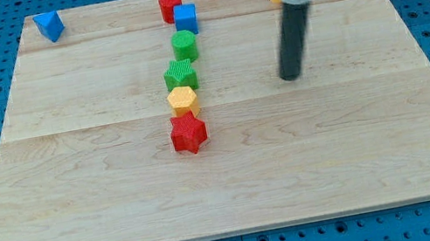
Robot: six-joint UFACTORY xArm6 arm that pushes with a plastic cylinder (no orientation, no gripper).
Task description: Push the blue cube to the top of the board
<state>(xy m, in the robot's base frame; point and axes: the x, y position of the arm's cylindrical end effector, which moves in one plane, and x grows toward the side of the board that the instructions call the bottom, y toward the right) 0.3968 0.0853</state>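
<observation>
A blue triangular block (49, 26) sits near the top-left corner of the wooden board (363, 156), well apart from the other blocks. A red cylinder (169, 7) stands near the middle of the top edge. Below it, a column runs toward the board's centre: green cylinder (184, 45), green star-shaped block (181, 76), yellow hexagonal block (182, 101), and red star-shaped block (188, 133), each close to the next.
</observation>
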